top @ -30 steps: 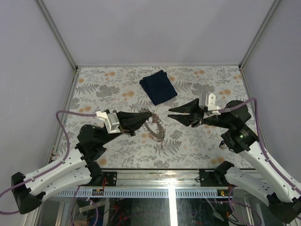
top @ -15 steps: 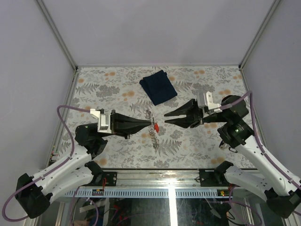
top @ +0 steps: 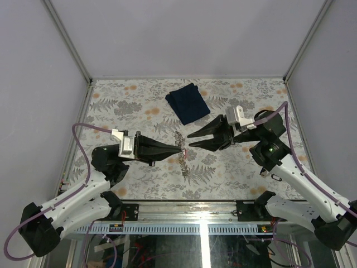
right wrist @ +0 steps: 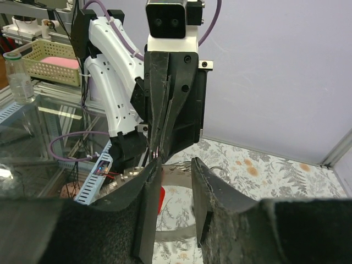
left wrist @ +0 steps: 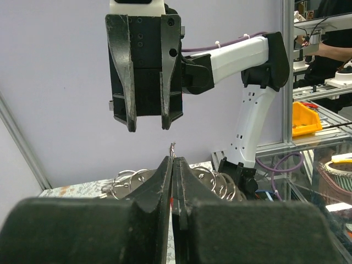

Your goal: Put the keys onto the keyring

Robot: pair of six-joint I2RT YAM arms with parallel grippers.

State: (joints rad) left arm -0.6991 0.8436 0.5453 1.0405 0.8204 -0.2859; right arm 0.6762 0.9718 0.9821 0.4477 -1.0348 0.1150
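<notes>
Left jaws pressed together, pinching a thin silvery part of the keyring [top: 184, 163]. In the left wrist view a sliver of metal pokes out past the tips. Right jaws partly apart with nothing between them, tips pointing straight at the left tips and just beside them, not touching.

Keyring: finely linked, silvery and stiff. It hangs from the left tips well above the surface [top: 128, 100] and reaches out to both sides of them, around mid-surface. The left wrist view shows more silvery loops [left wrist: 127, 184] low behind the tips.

One red key [right wrist: 160, 201] shows low by the loop in the right wrist view, partly hidden by a right finger. Cannot tell if it is threaded on or just hanging beside. Other keys are too small to pick out.

Step, my read: the ring is held up partway along and presented, with the right jaws facing it to take hold of a free part or a key. No threading is confirmed.

Next move calls for very fine alignment. The target is a thin metal part much narrower than the right gap, so the right tips need to centre on it before closing. The loop is stiff but likely to swing or twist if nudged, and may slip from a pinch this small.

Further out: a dark blue folded cloth [top: 188, 103] lies toward the far side, well apart from both jaws.
</notes>
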